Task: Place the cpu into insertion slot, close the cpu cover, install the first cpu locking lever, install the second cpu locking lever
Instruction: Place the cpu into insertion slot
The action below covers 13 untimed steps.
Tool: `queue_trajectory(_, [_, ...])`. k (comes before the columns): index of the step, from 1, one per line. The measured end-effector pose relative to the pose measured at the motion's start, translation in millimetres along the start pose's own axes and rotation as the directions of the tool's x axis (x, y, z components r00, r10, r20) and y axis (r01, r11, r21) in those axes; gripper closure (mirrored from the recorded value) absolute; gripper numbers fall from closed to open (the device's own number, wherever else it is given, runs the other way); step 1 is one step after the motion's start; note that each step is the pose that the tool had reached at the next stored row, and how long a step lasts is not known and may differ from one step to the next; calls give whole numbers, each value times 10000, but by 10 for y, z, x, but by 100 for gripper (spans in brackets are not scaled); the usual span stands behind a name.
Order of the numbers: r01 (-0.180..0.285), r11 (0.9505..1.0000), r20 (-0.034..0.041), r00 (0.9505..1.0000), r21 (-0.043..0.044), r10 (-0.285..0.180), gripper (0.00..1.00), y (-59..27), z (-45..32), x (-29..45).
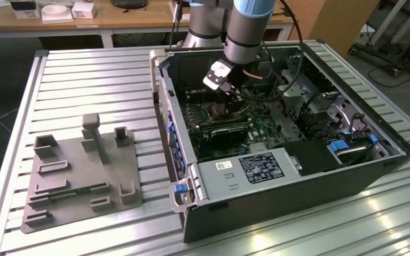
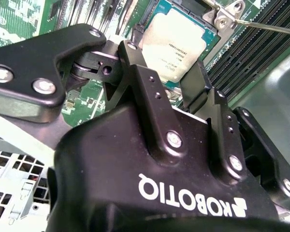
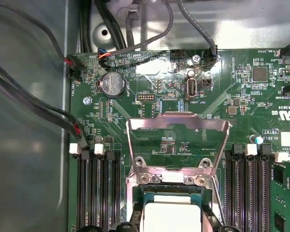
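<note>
The gripper point(image 2: 166, 77) hangs low inside the computer case point(image 1: 169, 106), right over the cpu point(image 2: 176, 48). Whether it clamps the chip or merely stands about it I cannot tell. The cpu lies flat, metal face up, and looks seated in the insertion slot point(image 2: 210, 37), whose rim shows round its edges. The slot sits on the motherboard point(image 3: 232, 87) between two banks of memory slots point(image 3: 96, 188).

The cpu cover point(image 3: 179, 145) is not yet down. In the first wrist view it stands raised from its hinge on the slot's edge towards the coin cell point(image 3: 111, 83), with the board showing through its window. So the cover lies just beyond the chip from the gripper, with its hinge line running across between the memory banks. A thin locking lever point(image 2: 266, 26) slants free beside the hinge.
</note>
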<state>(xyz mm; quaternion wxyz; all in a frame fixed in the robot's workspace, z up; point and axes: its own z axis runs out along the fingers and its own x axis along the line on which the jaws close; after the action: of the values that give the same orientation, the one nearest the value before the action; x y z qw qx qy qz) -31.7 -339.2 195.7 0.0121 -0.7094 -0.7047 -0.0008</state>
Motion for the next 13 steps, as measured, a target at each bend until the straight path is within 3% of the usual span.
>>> queue_trajectory(13, [-61, 10000, 3, 10000, 1, 61, 46, 1, 29, -1])
